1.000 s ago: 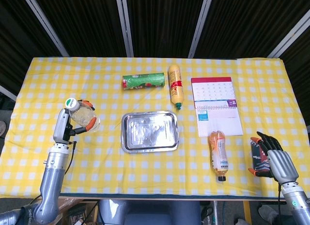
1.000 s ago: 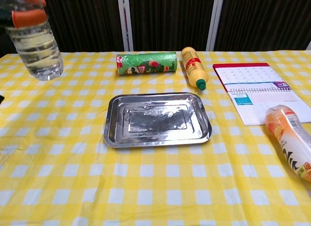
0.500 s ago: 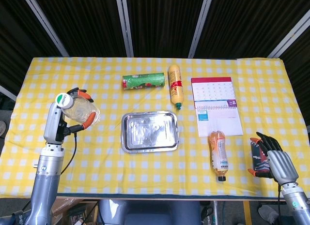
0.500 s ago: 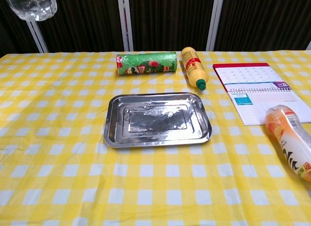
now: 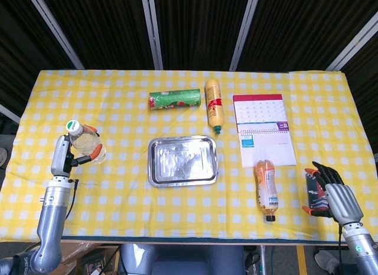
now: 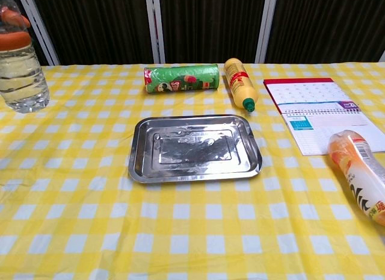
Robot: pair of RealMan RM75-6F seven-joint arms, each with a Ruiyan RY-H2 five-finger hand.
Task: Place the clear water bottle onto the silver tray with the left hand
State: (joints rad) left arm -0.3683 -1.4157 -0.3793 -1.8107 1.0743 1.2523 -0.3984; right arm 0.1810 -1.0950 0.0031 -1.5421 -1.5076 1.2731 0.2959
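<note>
The clear water bottle [image 5: 87, 143] with a white cap is upright at the table's left side, gripped by my left hand [image 5: 66, 157], whose orange-tipped fingers wrap its body. In the chest view the clear water bottle [image 6: 21, 75] shows at the far left edge with an orange fingertip [image 6: 14, 41] across it and its base in the air, well above the cloth. The silver tray [image 5: 182, 161] lies empty at the table's middle, well right of the bottle; the silver tray [image 6: 195, 149] is also in the chest view. My right hand [image 5: 326, 192] rests at the front right, holding nothing, fingers spread.
A green tube can [image 5: 175, 100] and a yellow bottle [image 5: 214, 104] lie behind the tray. A calendar [image 5: 263, 130] lies to the right, with an orange drink bottle [image 5: 267, 181] on its side in front of it.
My left hand lifted the bottle high half a second ago, then lowered it again; it is now held lower and a little further left than a second ago.
</note>
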